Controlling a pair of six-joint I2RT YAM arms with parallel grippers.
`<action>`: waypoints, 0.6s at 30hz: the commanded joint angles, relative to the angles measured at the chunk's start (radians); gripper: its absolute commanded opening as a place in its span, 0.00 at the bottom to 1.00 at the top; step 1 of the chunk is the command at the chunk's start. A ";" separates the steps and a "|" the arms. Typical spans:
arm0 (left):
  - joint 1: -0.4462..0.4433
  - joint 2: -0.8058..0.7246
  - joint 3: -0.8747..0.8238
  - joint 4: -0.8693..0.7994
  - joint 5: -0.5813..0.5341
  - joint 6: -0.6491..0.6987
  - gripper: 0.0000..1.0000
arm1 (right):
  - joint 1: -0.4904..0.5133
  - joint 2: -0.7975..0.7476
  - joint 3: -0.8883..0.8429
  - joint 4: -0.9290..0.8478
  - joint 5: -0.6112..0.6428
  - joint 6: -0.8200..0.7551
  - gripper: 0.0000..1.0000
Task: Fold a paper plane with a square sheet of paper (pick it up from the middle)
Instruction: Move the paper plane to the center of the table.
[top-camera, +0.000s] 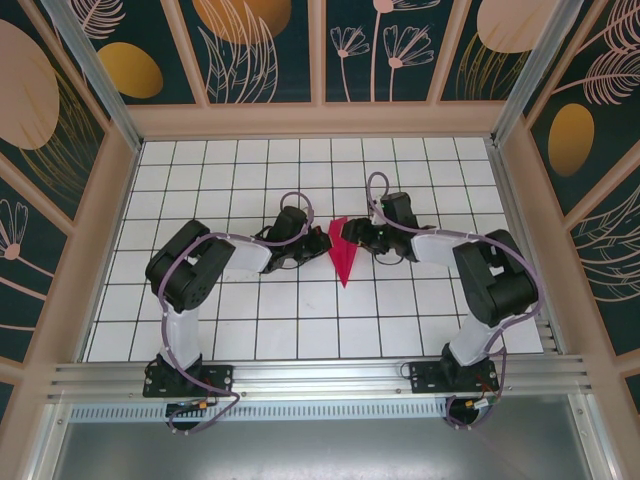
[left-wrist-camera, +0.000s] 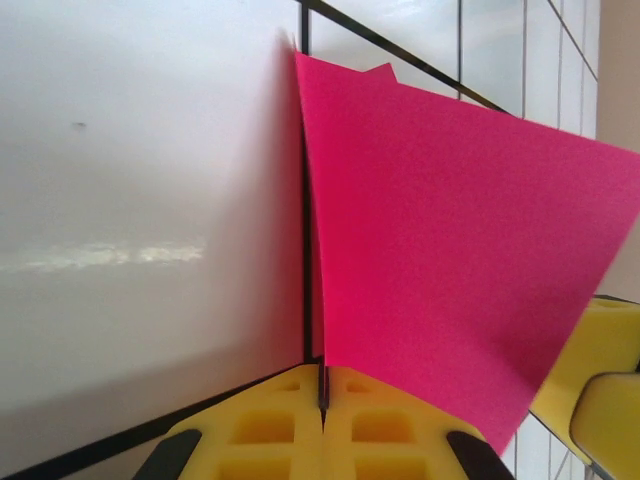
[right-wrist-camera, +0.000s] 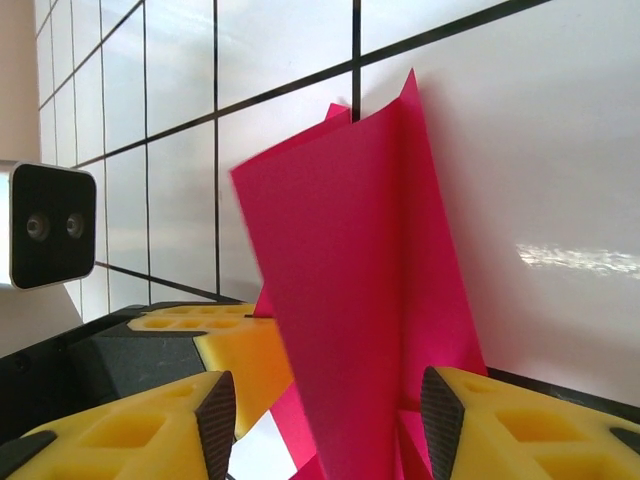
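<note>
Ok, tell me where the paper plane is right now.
In the top view the paper plane is at the middle of the table, between the left gripper and the right gripper.

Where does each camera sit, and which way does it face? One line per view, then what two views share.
Top external: above and behind the arm bases, looking down at the tiled table; both arms show, left hand and right hand flanking the folded pink paper.
Left wrist: on the left arm, looking along its closed yellow fingers at the paper.
Right wrist: on the right arm, looking past its parted fingers, paper between them.
Shared: both wrist views see the paper and the opposite hand.
</note>
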 joint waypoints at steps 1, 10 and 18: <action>0.010 0.023 -0.015 -0.032 -0.029 0.008 0.00 | 0.011 0.034 0.026 -0.010 -0.018 -0.032 0.57; 0.016 0.049 -0.037 -0.047 -0.052 0.008 0.00 | 0.009 0.041 -0.019 0.070 -0.023 -0.053 0.67; 0.017 0.052 -0.042 -0.054 -0.057 0.011 0.00 | -0.001 -0.013 -0.007 0.004 0.045 -0.120 0.69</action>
